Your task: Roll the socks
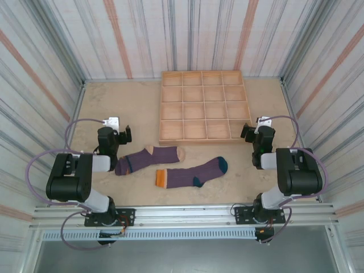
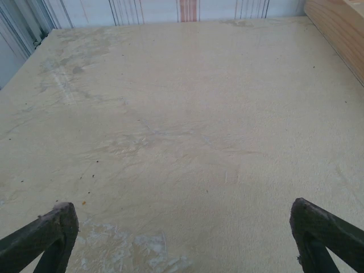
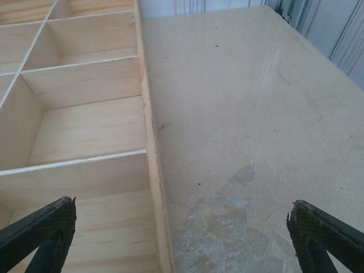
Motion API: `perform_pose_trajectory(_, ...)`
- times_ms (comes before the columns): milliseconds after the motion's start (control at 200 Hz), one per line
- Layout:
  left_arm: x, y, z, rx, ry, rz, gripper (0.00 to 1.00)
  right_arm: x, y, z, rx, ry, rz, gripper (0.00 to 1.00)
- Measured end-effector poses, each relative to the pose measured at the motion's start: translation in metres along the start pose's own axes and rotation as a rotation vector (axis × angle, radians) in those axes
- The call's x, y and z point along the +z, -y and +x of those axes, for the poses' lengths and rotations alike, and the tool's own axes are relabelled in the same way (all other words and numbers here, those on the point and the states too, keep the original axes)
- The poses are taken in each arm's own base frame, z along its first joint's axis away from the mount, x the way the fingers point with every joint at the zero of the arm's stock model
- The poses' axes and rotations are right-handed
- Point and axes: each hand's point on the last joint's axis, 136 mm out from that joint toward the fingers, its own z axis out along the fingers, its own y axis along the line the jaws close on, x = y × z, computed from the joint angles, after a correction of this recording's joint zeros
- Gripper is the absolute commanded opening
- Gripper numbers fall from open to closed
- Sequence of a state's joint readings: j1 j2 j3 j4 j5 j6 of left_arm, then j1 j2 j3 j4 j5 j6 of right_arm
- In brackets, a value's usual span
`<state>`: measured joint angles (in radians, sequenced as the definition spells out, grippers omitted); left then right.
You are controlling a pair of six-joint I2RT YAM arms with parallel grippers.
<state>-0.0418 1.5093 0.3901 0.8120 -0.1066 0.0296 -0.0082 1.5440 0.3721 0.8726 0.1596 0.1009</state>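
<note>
- Two socks (image 1: 170,166) lie flat and unrolled on the counter (image 1: 114,102), in the near middle between the two arms. Neither has been bundled.
- The peach-trimmed sock (image 1: 149,157) stretches out just in front of the left gripper (image 1: 118,132), its near end close beside that arm.
- The orange-cuffed sock (image 1: 190,173) lies a little nearer the arm bases and further right, with its teal toe pointing toward the right arm. The two socks are close together; whether they touch I cannot tell.
- The left gripper (image 2: 182,216) has its fingers spread wide over bare counter, with nothing between them.
- The right gripper (image 3: 182,213) is likewise spread wide and empty. It hangs above the right wall of the wooden tray (image 3: 149,142), well apart from either sock.
- The wooden tray sits at the far side of the counter with all its compartments bare.
- My judgement is that the task has not begun. No sock is gripped, folded or turned, so both rolls remain to be done.
- Placing the bundles in the tray may follow, though the task sentence asks only for rolling.
</note>
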Motion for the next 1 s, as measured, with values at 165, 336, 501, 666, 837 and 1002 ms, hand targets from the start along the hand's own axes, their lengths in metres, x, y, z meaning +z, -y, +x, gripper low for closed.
perform_pose_trajectory(165,0.0,0.0,0.0002,0.0,0.0,0.0,0.99,0.0,0.0,0.0002,0.0,-0.001,0.0,0.99)
perform_pose_trajectory(336,0.0,0.0,0.0002,0.0,0.0,0.0,0.99,0.0,0.0,0.0001,0.0,0.0,0.0,0.99)
perform_pose_trajectory(501,0.0,0.0,0.0,0.0,0.0,0.0,0.99,0.0,0.0,0.0002,0.0,-0.001,0.0,0.99)
perform_pose_trajectory(666,0.0,0.0002,0.0003,-0.001,-0.001,0.005,0.99,0.0,0.0,0.0002,0.0,-0.001,0.0,0.99)
perform_pose_trajectory(837,0.0001,0.0003,0.0001,-0.001,0.0,0.006,0.99,0.0,0.0,0.0002,0.0,-0.001,0.0,0.99)
perform_pose_trajectory(1002,0.0001,-0.0021,0.0008,0.003,-0.032,-0.013,0.97,-0.0002,-0.0036,0.0019,-0.013,-0.032,-0.008,0.99)
